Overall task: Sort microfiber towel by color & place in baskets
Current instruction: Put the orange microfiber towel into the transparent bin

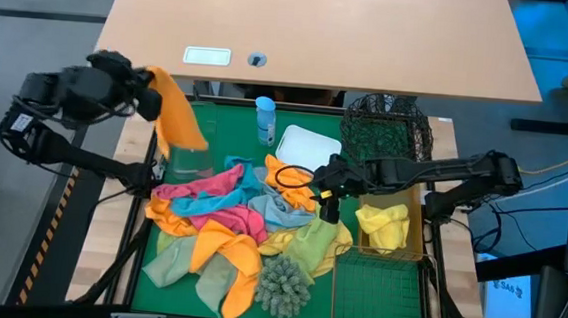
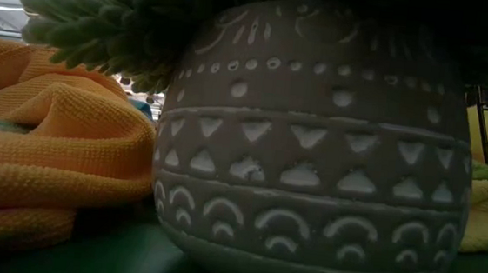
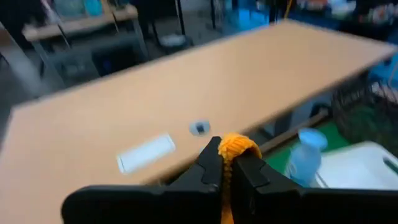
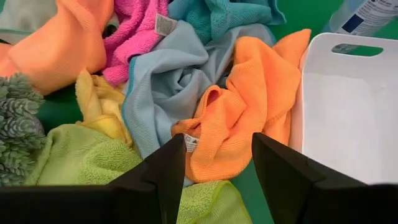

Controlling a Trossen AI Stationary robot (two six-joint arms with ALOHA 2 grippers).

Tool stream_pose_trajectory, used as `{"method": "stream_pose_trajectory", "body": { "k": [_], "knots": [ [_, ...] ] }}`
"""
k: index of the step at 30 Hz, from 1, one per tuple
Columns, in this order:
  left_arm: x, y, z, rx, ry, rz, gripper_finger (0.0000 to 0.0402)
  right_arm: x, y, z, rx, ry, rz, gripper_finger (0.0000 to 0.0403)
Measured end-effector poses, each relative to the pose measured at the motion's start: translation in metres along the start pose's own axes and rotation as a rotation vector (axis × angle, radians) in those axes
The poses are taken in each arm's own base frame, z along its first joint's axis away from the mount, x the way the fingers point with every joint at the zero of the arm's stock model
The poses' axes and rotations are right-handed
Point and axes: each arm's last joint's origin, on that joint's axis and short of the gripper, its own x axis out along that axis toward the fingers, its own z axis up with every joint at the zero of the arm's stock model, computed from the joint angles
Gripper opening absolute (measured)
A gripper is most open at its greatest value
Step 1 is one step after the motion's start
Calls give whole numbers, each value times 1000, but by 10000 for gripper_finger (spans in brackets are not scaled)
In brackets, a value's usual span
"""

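Note:
My left gripper is up at the table's far left, shut on an orange microfiber towel that hangs over the clear tub. My right gripper stands open just above another orange towel, which lies on the pile beside the white tub. The pile of pink, teal, grey, yellow and green towels rests on the green mat. A yellow towel lies in a gold basket. The black mesh basket stands at the far right. My left gripper pinches a bunched part of the orange towel between its two fingers, and a small wad pokes out past the fingertips. The fingers point nearly level. The towel hangs slack below them, lifted clear of the pile, its lower end above the clear tub.
A shaggy grey-green clump in a patterned pot stands at the mat's near edge. A blue bottle stands between the clear tub and the white tub. A second gold basket sits at the near right. A wooden table lies beyond.

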Motion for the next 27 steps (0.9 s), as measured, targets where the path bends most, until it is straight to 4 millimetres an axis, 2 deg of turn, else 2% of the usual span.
{"method": "stream_pose_trajectory", "body": {
  "k": [7, 13, 20, 27],
  "knots": [
    [29, -28, -38, 45, 148, 2, 0, 0, 0, 0, 0, -2, -2, 184],
    [55, -49, -84, 104, 302, 22, 0, 0, -1, 1, -1, -11, -37, 184],
    [78, -64, -136, 109, 486, 13, 2, 0, -2, 2, 2, -31, -67, 184],
    [91, -73, -177, 135, 645, -45, 20, 0, -1, 8, -10, -94, -57, 184]
  ]
}}
